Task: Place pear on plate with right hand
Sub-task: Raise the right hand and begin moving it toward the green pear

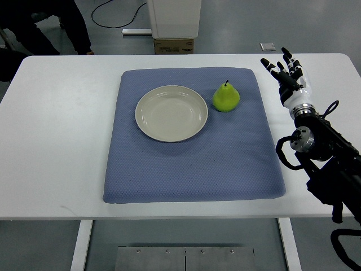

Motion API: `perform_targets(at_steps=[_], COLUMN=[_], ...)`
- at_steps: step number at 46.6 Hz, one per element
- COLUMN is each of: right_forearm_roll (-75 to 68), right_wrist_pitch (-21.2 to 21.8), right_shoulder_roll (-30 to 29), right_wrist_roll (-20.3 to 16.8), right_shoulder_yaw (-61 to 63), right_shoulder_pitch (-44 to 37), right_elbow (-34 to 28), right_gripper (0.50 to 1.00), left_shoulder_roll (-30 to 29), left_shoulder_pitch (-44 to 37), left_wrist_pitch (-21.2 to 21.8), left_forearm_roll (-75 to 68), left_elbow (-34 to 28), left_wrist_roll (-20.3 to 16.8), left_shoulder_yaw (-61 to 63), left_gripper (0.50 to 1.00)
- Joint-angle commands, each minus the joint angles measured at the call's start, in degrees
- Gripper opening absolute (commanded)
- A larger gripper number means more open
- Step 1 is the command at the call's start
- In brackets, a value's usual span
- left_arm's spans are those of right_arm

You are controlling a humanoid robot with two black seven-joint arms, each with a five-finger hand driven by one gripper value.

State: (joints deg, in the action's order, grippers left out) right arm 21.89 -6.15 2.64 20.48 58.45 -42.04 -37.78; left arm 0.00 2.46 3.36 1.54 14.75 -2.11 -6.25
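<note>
Working across from the left, the white table [62, 141] carries a blue quilted fabric mat [192, 164], and on the left-centre part of that mat sits the shallow round cream plate [171, 113], bare inside. Just to the right of the plate, close to its rim but apart from it as far as I can tell, stands the small yellow-green pear [225, 97], upright on the mat with its dark stem pointing toward the far side. Further right, off the mat's far right corner and over the bare table, is my right hand [285, 72], black-fingered with a pale palm section, reaching in on its dark arm from the right edge. My fingers are spread and hold nothing; the hand is well apart from the pear. My left hand does not show anywhere. I judge that the task is at its opening step: the reach toward the fruit, with nothing yet grasped. The next move calls for me to bring the hand leftward to the pear, settle the fingers around its broad lower body without knocking it over, then lift it and carry it the short way left onto the plate.
</note>
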Motion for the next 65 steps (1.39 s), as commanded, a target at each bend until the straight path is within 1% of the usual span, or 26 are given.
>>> perform_targets(at_steps=[1, 52, 65], right_forearm_roll=[0.0, -0.1, -0.1], right_wrist_pitch=[0.0, 0.6, 0.6], right_shoulder_roll=[0.1, 0.3, 0.3], right_wrist_roll=[0.0, -0.7, -0.1], right_shoulder_yaw=[0.0, -0.1, -3.7], right_shoulder_pitch=[-0.1, -0.6, -1.8], right_elbow=[0.0, 0.1, -0.1], right_gripper=[1.0, 1.0, 1.0], left_shoulder_roll=[0.0, 0.0, 0.0], left_shoulder_pitch=[0.0, -0.1, -0.1], left_wrist_pitch=[0.0, 0.1, 0.1], left_forearm_roll=[0.0, 0.0, 0.0], left_elbow=[0.0, -0.1, -0.1], left_wrist_roll=[0.0, 0.0, 0.0], left_shoulder_yaw=[0.0, -0.1, -0.1], left_gripper=[1.0, 1.0, 1.0])
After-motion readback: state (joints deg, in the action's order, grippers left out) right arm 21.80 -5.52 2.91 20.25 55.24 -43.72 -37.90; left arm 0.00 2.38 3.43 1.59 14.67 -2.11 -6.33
